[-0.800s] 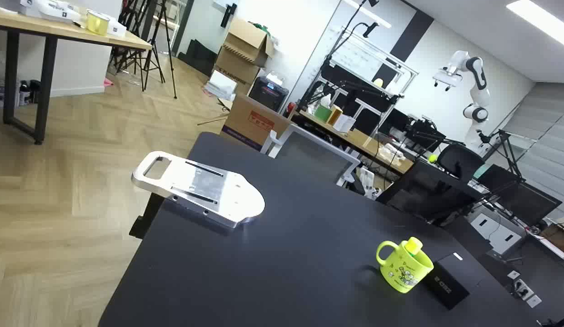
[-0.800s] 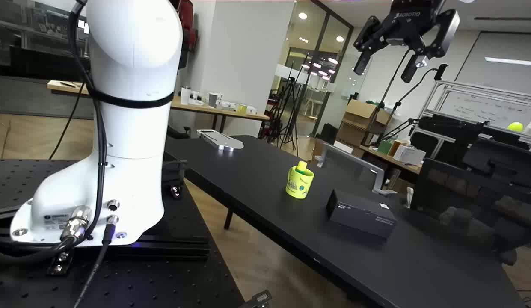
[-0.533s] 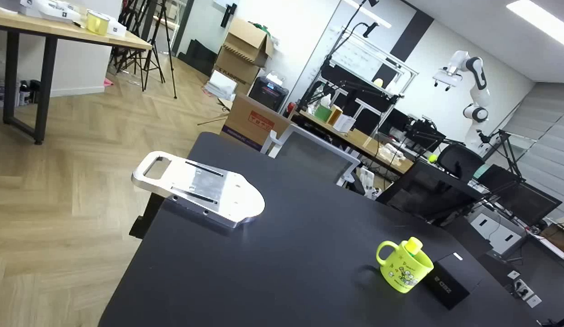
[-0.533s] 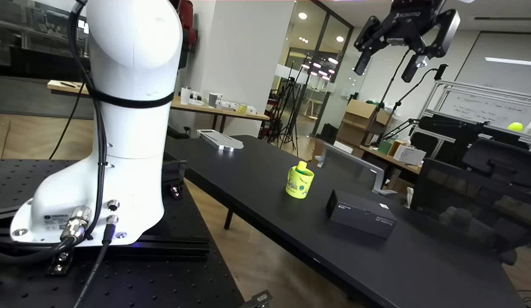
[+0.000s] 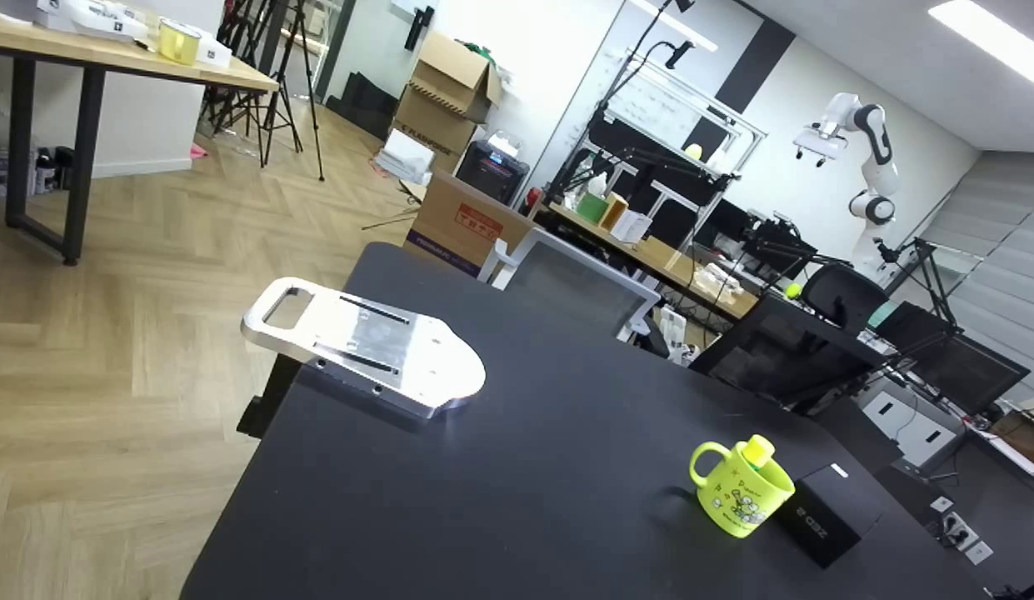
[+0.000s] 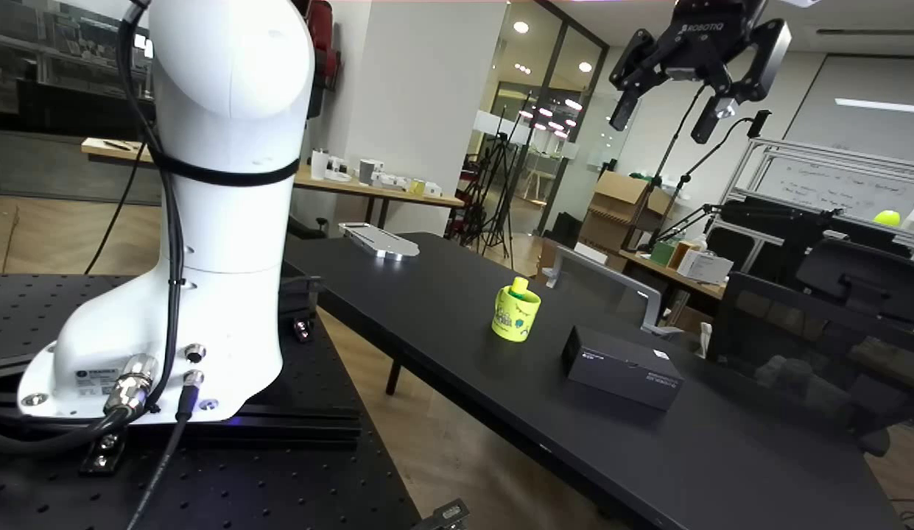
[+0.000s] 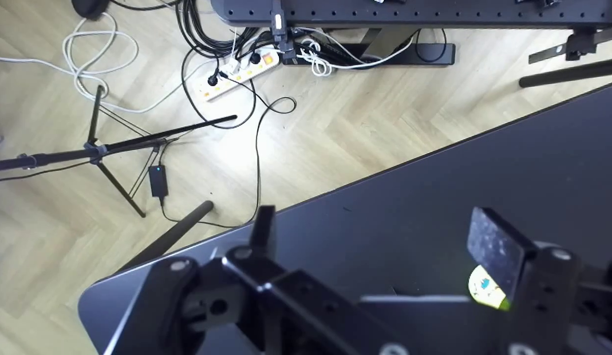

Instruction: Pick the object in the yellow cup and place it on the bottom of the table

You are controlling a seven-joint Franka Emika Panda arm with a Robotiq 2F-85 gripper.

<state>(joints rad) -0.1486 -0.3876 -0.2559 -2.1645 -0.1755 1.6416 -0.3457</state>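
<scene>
Overhead, the empty jaws gape wide; the stick (image 5: 758, 451) pokes from the yellow cup (image 5: 740, 500), between the long edges of the bench (image 6: 736, 449).

Table (image 5: 517, 500): matt, smooth. Flat device (image 5: 382, 342): shiny metal. Yellow cup (image 5: 740, 500): smooth, perhaps plastic. Floor (image 5: 175, 350): wood-grained. Black box (image 6: 622, 369): matt. Carton (image 5: 471, 221): printed cardboard.
</scene>
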